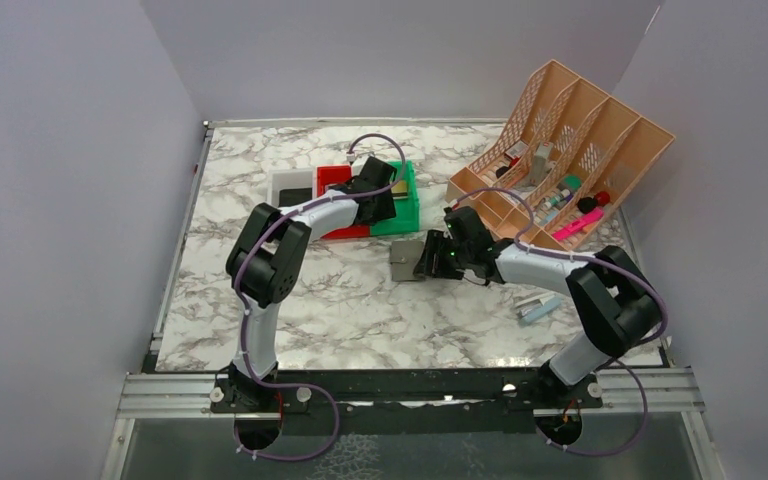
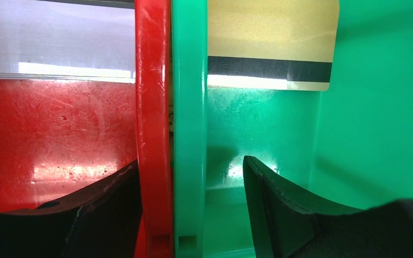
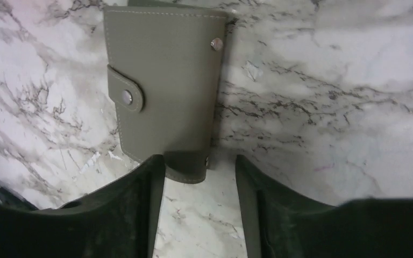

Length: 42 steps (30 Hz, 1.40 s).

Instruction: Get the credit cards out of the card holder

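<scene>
From above, one closed card holder (image 1: 405, 258) lies flat on the marble table (image 1: 340, 300) at mid-frame, just left of the right gripper (image 1: 430, 258), while the left gripper (image 1: 375, 195) hangs over the adjoining walls of the middle and right ones of three bins. In the left wrist view, the left gripper (image 2: 191, 161) stands parted and empty astride the adjoining walls of the red bin (image 2: 59, 134) and green bin (image 2: 365, 134), and two cards lie lengthwise left to right along the top: a silver credit card (image 2: 59, 37) in red, a gold credit card (image 2: 271, 43) in green. In the right wrist view, the card holder (image 3: 166, 86) runs top to bottom, slightly tilted, its lower end between the spread, unclamped fingers of the right gripper (image 3: 199, 161).
</scene>
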Each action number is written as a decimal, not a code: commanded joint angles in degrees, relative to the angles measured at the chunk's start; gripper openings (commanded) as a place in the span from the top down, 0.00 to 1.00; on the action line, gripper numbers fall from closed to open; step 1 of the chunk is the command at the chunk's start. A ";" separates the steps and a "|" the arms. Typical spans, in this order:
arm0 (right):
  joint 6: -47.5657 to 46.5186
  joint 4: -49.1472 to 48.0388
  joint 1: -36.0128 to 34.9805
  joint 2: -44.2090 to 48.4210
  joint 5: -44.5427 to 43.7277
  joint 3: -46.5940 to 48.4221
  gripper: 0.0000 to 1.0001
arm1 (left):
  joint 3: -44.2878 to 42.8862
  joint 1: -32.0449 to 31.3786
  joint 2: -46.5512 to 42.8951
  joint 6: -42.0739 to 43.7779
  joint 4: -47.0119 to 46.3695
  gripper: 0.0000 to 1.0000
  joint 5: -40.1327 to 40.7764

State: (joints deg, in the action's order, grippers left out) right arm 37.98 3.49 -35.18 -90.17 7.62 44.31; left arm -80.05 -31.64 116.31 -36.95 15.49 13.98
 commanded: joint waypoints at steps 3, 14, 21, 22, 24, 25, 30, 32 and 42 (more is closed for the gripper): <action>0.87 -5.80 -0.06 -2.90 0.54 -1.02 0.53 | 2.21 -1.22 -1.22 -2.60 1.86 0.33 -4.27; 0.12 -7.01 -0.07 7.69 9.95 -15.92 0.85 | 5.25 -3.98 -2.00 -4.83 0.79 0.33 -6.06; 1.84 -2.63 -0.07 20.33 12.33 -25.27 0.85 | 7.25 -8.14 -2.62 -8.77 -1.29 0.32 -7.48; 2.15 -1.82 -0.07 21.99 12.58 -26.14 0.85 | 7.86 -8.86 -2.77 -9.61 -1.70 0.32 -7.58; 2.83 -0.40 -0.07 24.99 12.85 -28.02 0.85 | 9.40 -10.53 -3.22 -10.50 -2.96 0.32 -7.83; 3.07 -0.02 -0.07 26.40 13.17 -28.78 0.85 | 10.10 -11.27 -3.46 -10.98 -3.20 0.32 -7.68; 4.23 1.95 -0.07 30.24 14.00 -30.67 0.85 | 12.68 -14.60 -4.57 -12.67 -4.23 0.33 -7.36; 4.50 2.75 -0.07 31.30 13.98 -31.13 0.85 | 13.76 -16.14 -5.53 -13.34 -4.28 0.33 -6.43; 7.19 7.80 -0.07 41.85 14.54 -34.46 0.85 | 21.02 -22.85 -9.97 -16.40 -4.67 0.36 -2.00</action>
State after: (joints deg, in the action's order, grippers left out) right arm 43.88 5.78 -35.09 -51.96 21.12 11.31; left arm -63.22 -51.88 106.26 -51.11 5.02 11.86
